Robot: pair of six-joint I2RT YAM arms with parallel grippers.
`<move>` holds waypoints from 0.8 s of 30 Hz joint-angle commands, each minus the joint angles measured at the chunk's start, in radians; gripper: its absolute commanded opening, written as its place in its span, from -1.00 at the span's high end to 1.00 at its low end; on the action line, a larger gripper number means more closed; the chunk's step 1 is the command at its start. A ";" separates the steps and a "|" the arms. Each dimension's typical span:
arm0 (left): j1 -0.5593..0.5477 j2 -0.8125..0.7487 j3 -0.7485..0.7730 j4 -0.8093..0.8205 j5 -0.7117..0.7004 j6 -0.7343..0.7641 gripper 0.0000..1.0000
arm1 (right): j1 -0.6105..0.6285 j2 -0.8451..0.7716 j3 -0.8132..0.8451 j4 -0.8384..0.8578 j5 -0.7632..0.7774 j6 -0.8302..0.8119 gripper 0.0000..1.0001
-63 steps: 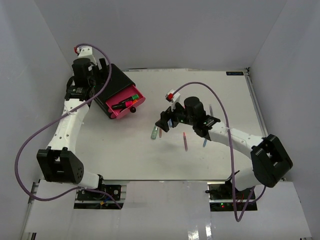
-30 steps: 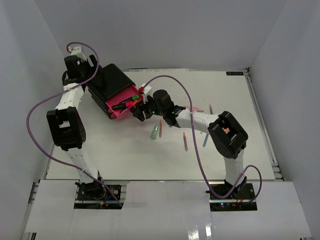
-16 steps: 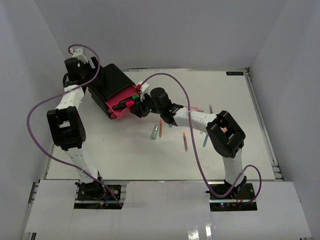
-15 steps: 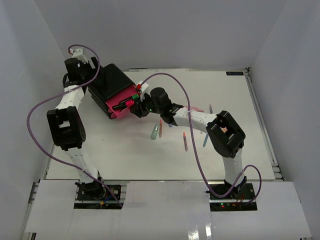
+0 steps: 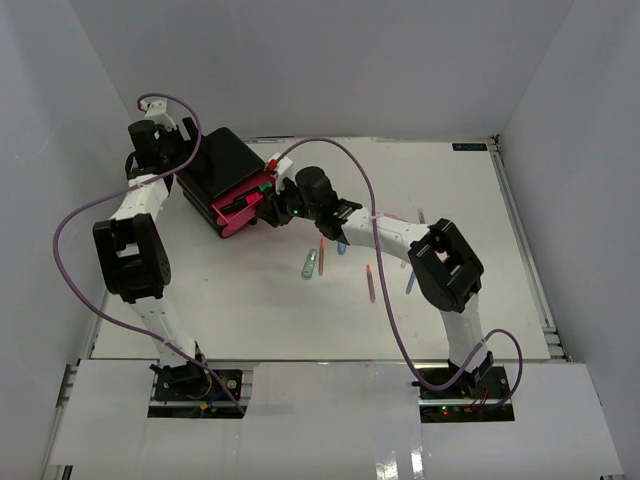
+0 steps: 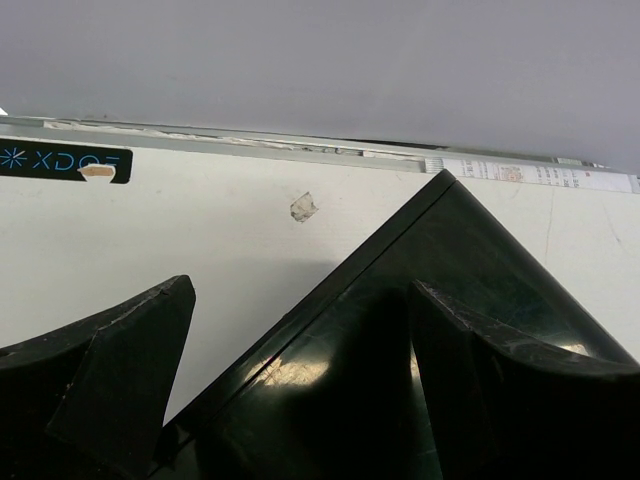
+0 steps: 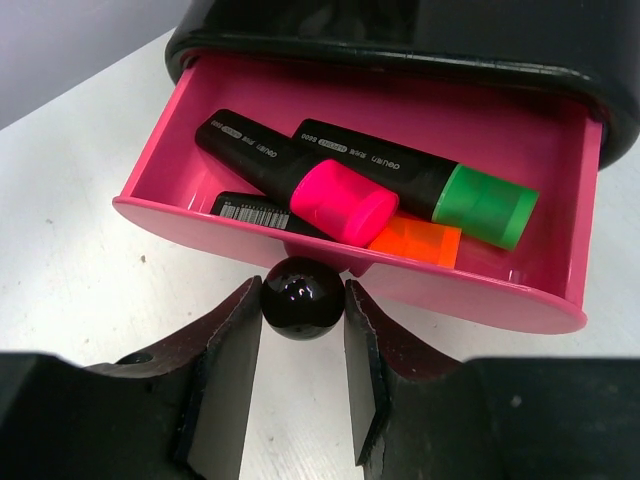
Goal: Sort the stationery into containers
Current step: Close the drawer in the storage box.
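Pinching black knob (image 7: pixel 302 297) of open pink drawer (image 7: pixel 200 215) with right hand (image 7: pixel 300 302) | three highlighters (image 7: pixel 345 200) lying inside | left hand (image 6: pixel 300 290) spread wide, straddling black box (image 6: pixel 450 260) corner, gripping nothing

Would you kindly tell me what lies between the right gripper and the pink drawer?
The black knob of the pink drawer, clasped by the right gripper; right wrist view.

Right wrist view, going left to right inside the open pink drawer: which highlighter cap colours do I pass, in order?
pink cap → orange cap → green cap
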 commanded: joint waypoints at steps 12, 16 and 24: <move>-0.010 -0.054 -0.047 -0.076 0.075 -0.018 -0.94 | 0.003 0.121 0.149 0.186 -0.011 0.019 0.30; -0.010 -0.053 -0.048 -0.074 0.078 -0.020 -0.95 | 0.001 0.155 0.190 0.207 -0.011 0.013 0.24; -0.011 -0.047 -0.044 -0.076 0.079 -0.020 -0.95 | 0.001 0.220 0.235 0.267 0.001 0.023 0.04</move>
